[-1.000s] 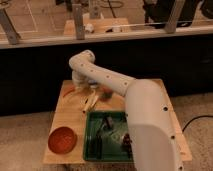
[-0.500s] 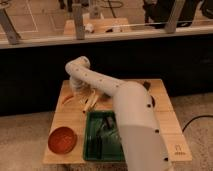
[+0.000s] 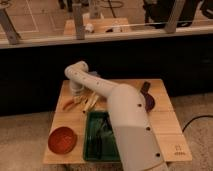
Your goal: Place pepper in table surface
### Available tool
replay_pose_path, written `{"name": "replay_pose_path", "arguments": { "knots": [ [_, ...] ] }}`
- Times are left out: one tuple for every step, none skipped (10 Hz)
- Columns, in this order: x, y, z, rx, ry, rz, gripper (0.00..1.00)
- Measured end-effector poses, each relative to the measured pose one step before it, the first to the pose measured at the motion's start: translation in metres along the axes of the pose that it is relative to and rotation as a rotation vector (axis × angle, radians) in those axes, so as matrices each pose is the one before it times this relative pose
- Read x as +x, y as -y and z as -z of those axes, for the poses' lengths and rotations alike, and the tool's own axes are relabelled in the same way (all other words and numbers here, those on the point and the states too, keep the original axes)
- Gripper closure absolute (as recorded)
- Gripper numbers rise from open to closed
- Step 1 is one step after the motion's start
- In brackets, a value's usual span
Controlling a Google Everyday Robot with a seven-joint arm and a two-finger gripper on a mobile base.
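Dark glass partition and a metal rail run behind the table (image 3: 167, 127), a light tan wooden top that carries all the items. The arm (image 3: 127, 117) reaches from the lower right across to the far left part of the table, where the gripper (image 3: 79, 96) points down, close to the wood. Whether its fingers are apart or together cannot be told. The pepper (image 3: 68, 104), slender and red-orange, lies on or just above the table, immediately left of and below the fingers; contact with them cannot be told. Pale yellowish pieces (image 3: 90, 102) lie just right of the fingers. A green tray (image 3: 95, 145) sits nearer the camera, an orange-red bowl (image 3: 62, 140) to its left, a dark object (image 3: 148, 97) well off to the right.

Judged step: set-down, near its end. Next move likely calls for a confirmed release, then a straight lift clear of the pepper and pale pieces.
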Motion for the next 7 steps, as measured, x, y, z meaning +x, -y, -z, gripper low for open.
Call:
{"name": "replay_pose_path", "arguments": {
  "knots": [
    [-0.00065, -0.00033, -0.00111, -0.0046, 0.00031, -0.00034, 0.47],
    [-0.00004, -0.00067, -0.00086, -0.00607, -0.00174, -0.00073, 0.37],
    [-0.00037, 0.00004, 0.00024, -0.00342, -0.00141, 0.00023, 0.27],
    [-0.0006, 0.00024, 0.00019, -0.00191, -0.00062, 0.00105, 0.21],
    [-0.00093, 0.00008, 0.00011, -0.00345, 0.00062, 0.00091, 0.2],
    [-0.00004, -0.00053, -0.00057, -0.00426, 0.00074, -0.00043, 0.2],
    [-0.00047, -0.00024, -0.00073, -0.00353, 0.00356, -0.00096, 0.2]
  ]
}}
